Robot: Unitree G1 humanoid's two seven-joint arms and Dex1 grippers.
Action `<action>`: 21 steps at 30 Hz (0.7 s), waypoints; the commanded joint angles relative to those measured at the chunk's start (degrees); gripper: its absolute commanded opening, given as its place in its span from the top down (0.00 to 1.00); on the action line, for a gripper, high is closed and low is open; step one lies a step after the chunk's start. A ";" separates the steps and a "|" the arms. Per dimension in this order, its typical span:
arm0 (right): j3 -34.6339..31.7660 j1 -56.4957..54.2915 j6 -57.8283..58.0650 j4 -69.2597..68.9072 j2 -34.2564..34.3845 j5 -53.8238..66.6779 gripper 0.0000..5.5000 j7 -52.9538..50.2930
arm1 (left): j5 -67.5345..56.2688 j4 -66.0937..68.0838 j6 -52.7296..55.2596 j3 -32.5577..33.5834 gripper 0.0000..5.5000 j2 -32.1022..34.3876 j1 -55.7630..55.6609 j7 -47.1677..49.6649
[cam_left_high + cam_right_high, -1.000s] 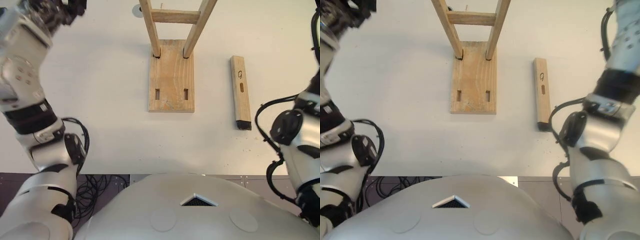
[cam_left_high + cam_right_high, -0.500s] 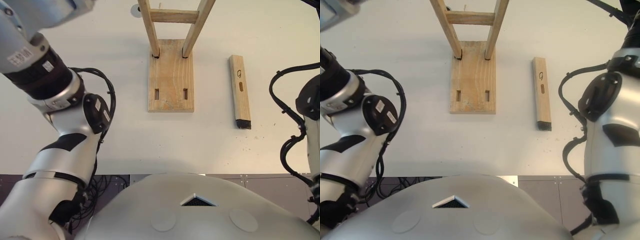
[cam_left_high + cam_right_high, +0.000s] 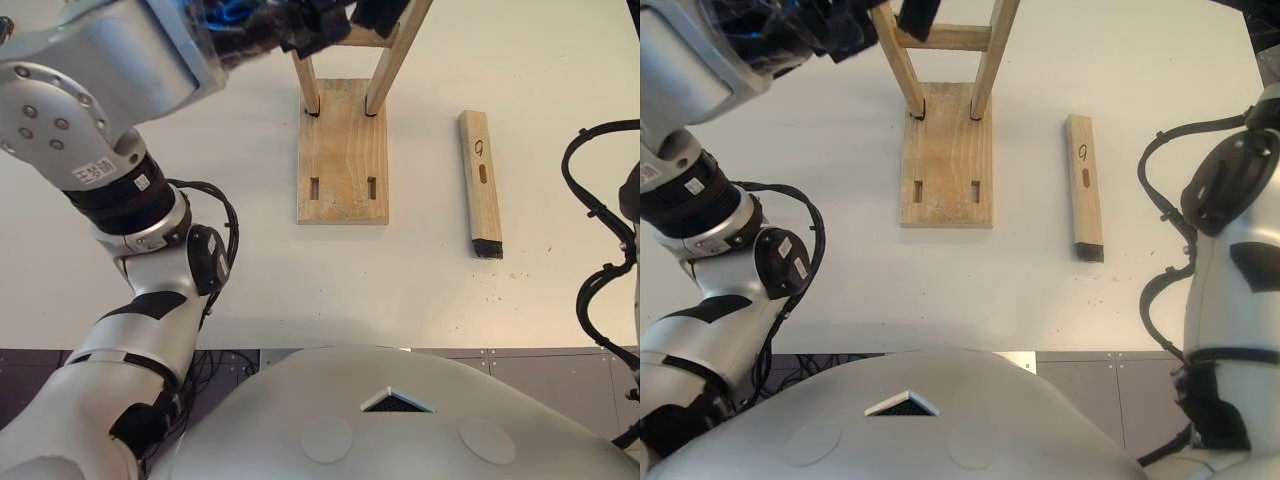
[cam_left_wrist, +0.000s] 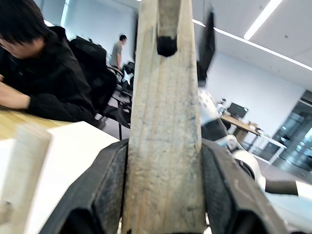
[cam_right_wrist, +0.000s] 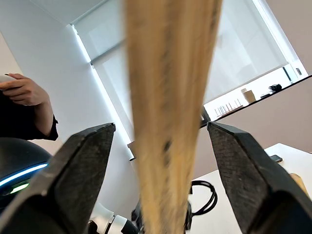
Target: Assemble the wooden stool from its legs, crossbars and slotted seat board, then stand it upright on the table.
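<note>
The slotted seat board (image 3: 342, 150) lies flat on the white table. Two legs stand in its far slots, the left leg (image 3: 309, 88) and the right leg (image 3: 384, 72), joined by a crossbar (image 3: 952, 37). My left gripper (image 3: 885, 20) is shut on a separate wooden piece high up. In the left wrist view its fingers (image 4: 109, 190) press both sides of the wood. My right gripper (image 5: 163, 126) is open, with a wooden leg (image 5: 170, 73) seen between its fingers. A loose leg (image 3: 480, 185) with a black tip lies right of the board, pointing away from me. The board's two near slots are open.
The table (image 3: 200, 220) has bare room left of the board and between the board and its front edge, which runs close to my body. My left forearm (image 3: 120, 60) crosses above the table's far left part.
My left arm has swung in from the far left and its gripper holds a separate wooden piece. My right arm has risen out of the top right. Board and loose leg stayed put.
</note>
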 commanded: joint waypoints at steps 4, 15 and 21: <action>1.55 -3.48 -0.81 4.96 -0.12 -3.10 0.41 3.40 | 1.01 -1.07 -4.18 -4.17 0.64 0.39 3.39 0.19; 1.60 -6.94 -1.03 7.90 -1.97 -6.17 0.62 7.88 | 5.17 -0.12 -10.58 -6.79 0.64 2.16 7.90 -3.10; -2.00 -2.26 -5.85 2.49 0.00 -6.37 0.62 0.95 | 2.44 0.66 -12.31 -3.58 0.46 3.21 11.55 -3.03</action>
